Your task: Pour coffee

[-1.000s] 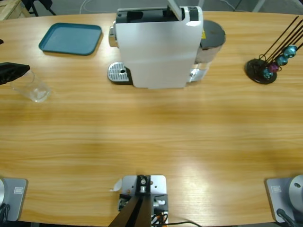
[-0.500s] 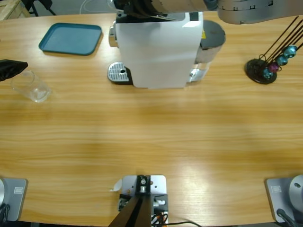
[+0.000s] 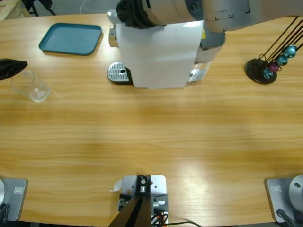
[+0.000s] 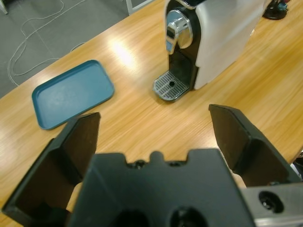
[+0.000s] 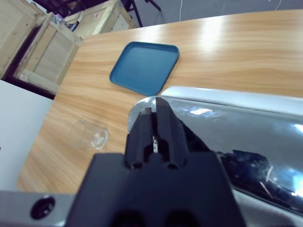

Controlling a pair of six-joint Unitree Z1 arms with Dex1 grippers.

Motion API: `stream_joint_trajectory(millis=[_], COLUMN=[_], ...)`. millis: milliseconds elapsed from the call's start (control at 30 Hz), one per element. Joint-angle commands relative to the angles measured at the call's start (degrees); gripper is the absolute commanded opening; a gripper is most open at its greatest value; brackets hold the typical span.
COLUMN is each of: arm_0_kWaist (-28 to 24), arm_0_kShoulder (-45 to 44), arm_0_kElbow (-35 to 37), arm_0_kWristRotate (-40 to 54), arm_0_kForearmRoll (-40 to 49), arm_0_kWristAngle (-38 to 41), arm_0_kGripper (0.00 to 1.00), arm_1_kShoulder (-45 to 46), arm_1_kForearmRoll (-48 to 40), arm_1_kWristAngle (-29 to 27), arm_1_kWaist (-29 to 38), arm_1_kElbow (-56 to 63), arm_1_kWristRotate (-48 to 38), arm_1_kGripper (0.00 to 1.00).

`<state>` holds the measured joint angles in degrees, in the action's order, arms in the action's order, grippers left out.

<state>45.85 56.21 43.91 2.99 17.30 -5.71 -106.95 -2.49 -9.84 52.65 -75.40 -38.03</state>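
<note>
One boxy white coffee machine [image 3: 156, 56] with a chrome spout and a round perforated metal drip grate [image 3: 117, 73] stands on the wood-grain counter [image 3: 151, 137]; one flat teal plastic tray [image 3: 71, 38] lies left of the machine; one clear glass tumbler [image 3: 31, 86], upright, stands further left; no coffee shows in it; the left gripper [image 4: 156, 137] has jaws spread wide, empty; the right gripper [image 5: 154, 130], jaws pressed together, sits over the machine's shiny top.
</note>
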Motion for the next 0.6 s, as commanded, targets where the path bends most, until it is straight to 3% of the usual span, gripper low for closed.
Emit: stream_joint_trajectory(millis=[33, 67, 100, 133, 167, 300, 500, 600], arm_0_kWaist=[-0.2, -0.4, -0.9, -1.3, -1.5, -3.5, -5.2, -5.2], arm_0_kShoulder=[0.8, 0.7, 0.7, 0.6, 0.6, 1.2, 7.1, 10.9], arm_0_kElbow=[-1.2, -1.2, -1.4, -1.8, -2.2, -3.9, -9.0, -13.9], arm_0_kWristRotate=[-1.7, -2.0, -2.5, -3.6, -5.1, -11.8, -23.4, -24.6], arm_0_kForearmRoll=[-0.5, -0.5, -0.4, -0.2, 0.1, 0.8, -0.3, -8.8], arm_0_kWristAngle=[-0.8, -0.8, -1.4, -3.1, -5.8, -14.8, -20.2, -23.8], arm_0_kGripper=[0.996, 0.996, 0.996, 0.996, 0.996, 0.996, 0.996, 1.0], arm_1_kShoulder=[-8.0, -6.3, -3.9, 0.0, 3.4, 17.2, 28.6, 32.8], arm_1_kForearmRoll=[5.5, 4.8, 5.4, 8.4, 11.9, 18.8, 31.2, 35.7], arm_1_kWristAngle=[-2.0, -1.9, -1.6, -1.2, -0.3, 6.3, 13.8, 16.3], arm_1_kWaist=[1.2, 1.2, 1.2, 1.2, 1.2, 1.2, 1.2, 1.2], arm_1_kElbow=[6.0, 5.8, 5.3, 4.3, 3.2, 1.6, 4.8, 9.6], arm_1_kWristRotate=[3.0, 6.2, 9.5, 12.6, 15.4, 25.9, 26.8, 26.6], arm_1_kGripper=[0.0, 0.0, 0.212, 0.962, 1.0, 1.0, 1.0, 1.0])
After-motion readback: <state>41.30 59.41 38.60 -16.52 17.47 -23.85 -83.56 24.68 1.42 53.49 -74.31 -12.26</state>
